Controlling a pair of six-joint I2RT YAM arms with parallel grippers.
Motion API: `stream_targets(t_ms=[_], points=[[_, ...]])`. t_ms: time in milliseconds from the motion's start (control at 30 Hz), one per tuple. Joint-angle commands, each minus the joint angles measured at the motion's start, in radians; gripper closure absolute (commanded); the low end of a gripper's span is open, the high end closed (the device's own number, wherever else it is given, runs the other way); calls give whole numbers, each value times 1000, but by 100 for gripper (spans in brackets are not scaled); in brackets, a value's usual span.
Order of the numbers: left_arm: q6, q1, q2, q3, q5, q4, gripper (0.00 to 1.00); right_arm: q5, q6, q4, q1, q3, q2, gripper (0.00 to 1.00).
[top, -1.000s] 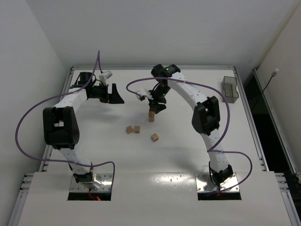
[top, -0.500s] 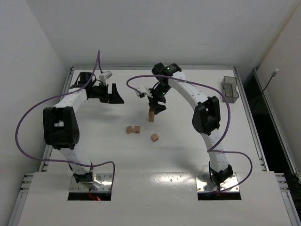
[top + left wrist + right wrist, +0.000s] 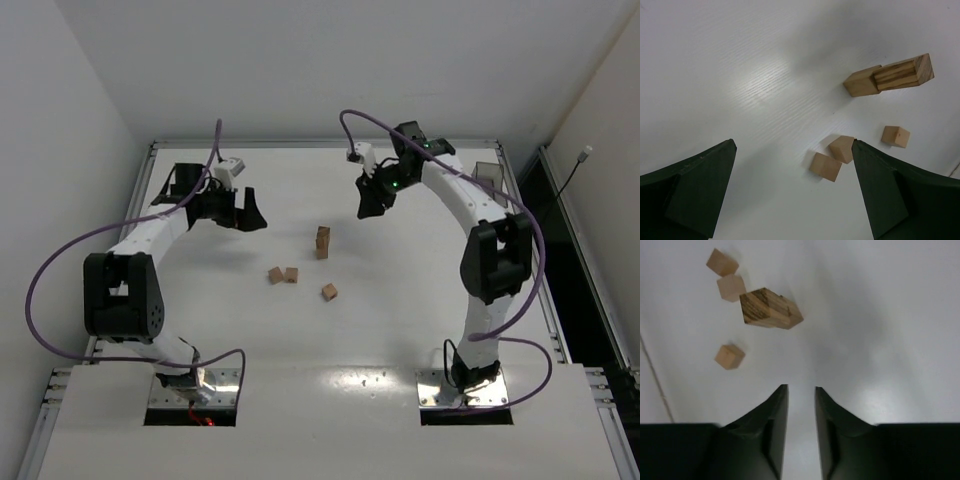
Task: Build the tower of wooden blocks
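Bright, even light; soft glare on the white table [image 3: 765, 90], faint shadows, slight wrist-view blur
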Motion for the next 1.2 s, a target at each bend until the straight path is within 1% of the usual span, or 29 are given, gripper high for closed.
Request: stream_targets(t_ms=[0, 33, 67, 100, 133, 167, 233, 267, 333, 367, 500, 700, 867, 1167], points=[[-42, -78, -31, -12, -114, 58, 1, -28, 302, 173, 43, -86, -8, 80], [-62, -89, -31, -12, -161, 58, 1, -28, 354, 217, 52, -103, -7, 100], [-93, -99, -31, -21, -190, 67, 1, -17, 456, 245, 52, -123, 3, 100], [-158, -109, -40, -22, -221, 78, 1, 3, 504, 272, 61, -166, 3, 100], [-182, -109, -40, -32, -270, 78, 1, 27, 551, 301, 75, -192, 3, 100], [-211, -109, -40, -32, -279, 87, 1, 82, 624, 375, 75, -247, -27, 100], [-222, -109, -40, -43, -299, 103, 1, 147, 686, 441, 90, -295, -52, 100], [-222, -119, -40, -43, -310, 103, 1, 208, 710, 479, 104, -322, -61, 100], [-208, -128, -40, -34, -321, 93, 1, 295, 798, 504, 130, -349, -79, 100], [-208, -128, -40, -34, -321, 93, 1, 317, 798, 504, 130, -349, -80, 100], [-217, -146, -40, -34, -312, 93, 1, 406, 902, 542, 150, -360, -69, 100], [-217, -155, -19, -22, -293, 93, 1, 451, 944, 552, 181, -323, -37, 100], [-217, -155, -19, -31, -293, 93, 1, 422, 953, 524, 192, -283, 25, 100], [-208, -155, -19, -31, -303, 93, 1, 409, 962, 513, 221, -274, 46, 100]])
